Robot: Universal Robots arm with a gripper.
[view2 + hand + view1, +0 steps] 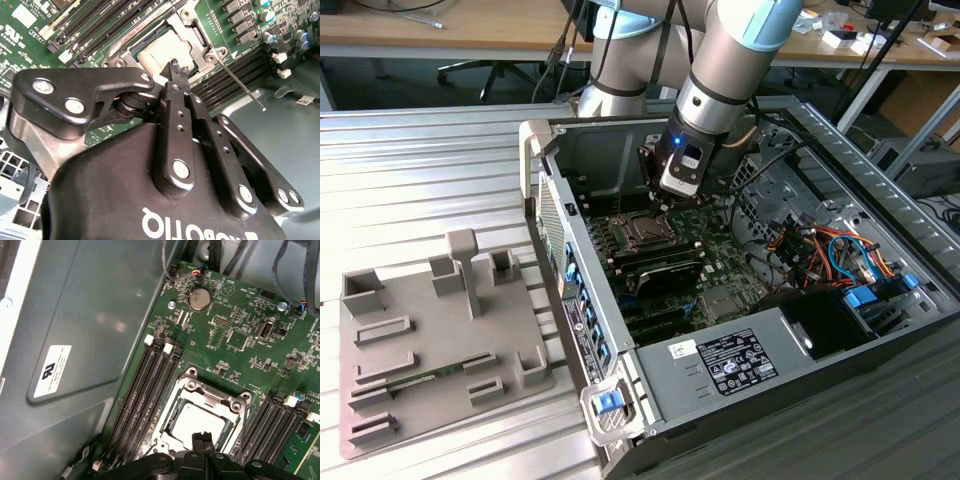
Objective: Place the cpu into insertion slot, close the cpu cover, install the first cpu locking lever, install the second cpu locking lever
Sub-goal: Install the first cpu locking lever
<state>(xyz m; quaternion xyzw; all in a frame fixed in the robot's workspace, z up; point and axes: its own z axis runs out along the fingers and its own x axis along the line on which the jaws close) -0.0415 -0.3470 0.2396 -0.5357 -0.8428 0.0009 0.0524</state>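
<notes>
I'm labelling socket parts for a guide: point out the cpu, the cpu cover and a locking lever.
cpu (161,54): second wrist view, on its silvery face.
cpu cover (214,394): first wrist view, on one bar of the frame.
locking lever (243,86): second wrist view, midway along the thin rod.

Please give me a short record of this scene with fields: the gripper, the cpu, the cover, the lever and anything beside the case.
gripper: fingers together, tip just above the cpu, inside the open computer case
cpu: lies flat in the insertion slot
cpu cover: down, framing the cpu
lever: thin metal rod sticks out from the socket corner over the memory slots; latched or not, cannot tell
beside the case: grey holder tray, at the exterior view's left
</notes>
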